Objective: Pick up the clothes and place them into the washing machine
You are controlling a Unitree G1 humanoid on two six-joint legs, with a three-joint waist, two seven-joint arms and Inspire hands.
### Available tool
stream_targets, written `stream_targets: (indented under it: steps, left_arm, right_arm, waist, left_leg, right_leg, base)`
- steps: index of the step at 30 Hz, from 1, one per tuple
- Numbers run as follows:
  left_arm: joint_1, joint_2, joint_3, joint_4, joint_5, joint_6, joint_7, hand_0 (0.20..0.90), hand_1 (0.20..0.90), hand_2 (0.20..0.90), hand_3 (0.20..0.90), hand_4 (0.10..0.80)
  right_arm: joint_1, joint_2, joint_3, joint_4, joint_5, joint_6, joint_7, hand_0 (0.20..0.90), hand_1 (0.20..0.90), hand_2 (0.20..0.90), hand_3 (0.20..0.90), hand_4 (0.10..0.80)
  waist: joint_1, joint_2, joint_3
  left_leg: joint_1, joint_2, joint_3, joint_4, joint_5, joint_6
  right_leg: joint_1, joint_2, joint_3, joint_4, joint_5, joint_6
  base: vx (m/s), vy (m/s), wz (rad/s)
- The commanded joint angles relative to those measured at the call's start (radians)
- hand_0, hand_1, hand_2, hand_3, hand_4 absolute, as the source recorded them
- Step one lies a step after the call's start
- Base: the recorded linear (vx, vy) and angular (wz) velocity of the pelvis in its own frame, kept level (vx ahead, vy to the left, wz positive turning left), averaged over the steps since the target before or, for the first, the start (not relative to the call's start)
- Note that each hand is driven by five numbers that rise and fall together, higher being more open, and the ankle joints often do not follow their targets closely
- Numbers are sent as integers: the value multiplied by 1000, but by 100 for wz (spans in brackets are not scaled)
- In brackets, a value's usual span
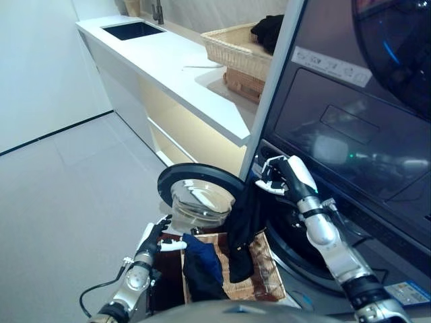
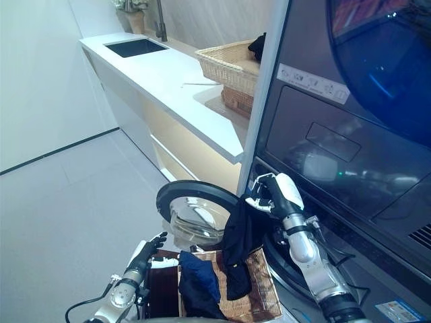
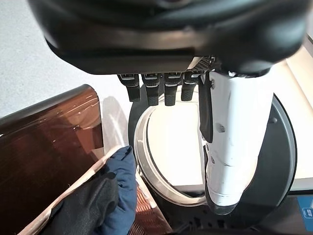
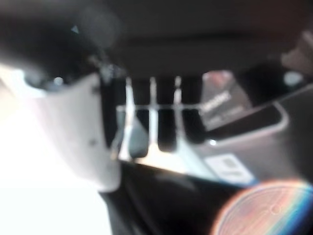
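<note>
While the right hand (image 1: 286,176) is raised at the washer (image 1: 350,134) front, a black garment (image 1: 242,229) hangs from it, draped down past the drum opening toward the basket (image 1: 259,269) on the floor. In the right wrist view its fingers (image 4: 164,127) curl over the dark cloth against the white-covered thumb, pinching the garment's top edge. Two garments are in sight here: the black one being held, and a blue one (image 1: 202,259) lying in the basket at about 8 o'clock from it, with darker cloth bunched beneath. A third dark piece (image 1: 269,30) sits in a wicker basket (image 1: 236,47) on the counter (image 1: 175,64), at 12 o'clock from the round door (image 1: 199,195), which stands open. That makes three baskets, one sink (image 1: 133,29) and one tap (image 1: 158,12).

The left hand (image 1: 153,241) hovers low at 9 o'clock from the blue garment, its fingers (image 3: 156,90) straight, side by side and holding nothing, thumb stretched out alongside.

The washer panel carries a white label strip (image 1: 330,66) and a sticker low at its base (image 1: 404,293); the print on both is too small to read.
</note>
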Motion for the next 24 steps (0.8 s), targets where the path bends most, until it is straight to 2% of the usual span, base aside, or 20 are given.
stream_targets:
  steps: [1,10,24]
  left_arm:
    - [-103,26,-50,-33,-19,-64,20,900,900,900,900,800]
    - [-154,-13,-85,-96,-113,-64,20,900,900,900,900,800]
    - [-206,-50,-110,-172,-175,-67,48,900,900,900,900,800]
  right_arm:
    - [-198,-14,-80,-57,86,-105,-87,200,200,200,200,300]
    - [-359,-8,19,-68,128,-90,-78,200,200,200,200,300]
    - [-456,59,69,-87,207,-68,-77,200,200,200,200,300]
  waist:
    - [24,-43,-97]
    - [25,-53,-102]
    - [22,-61,-107]
  left_leg:
    - [58,-24,30,1,-92,-50]
    - [61,-23,36,6,-95,-49]
    - [68,-20,43,4,-95,-50]
  right_leg:
    - [-1,18,-22,40,-36,7]
    - [1,19,-18,44,-35,5]
    - [7,22,-12,41,-33,3]
  base:
    - [-12,-6,-5]
    - [-9,-2,-1]
    - [-1,-1,-1]
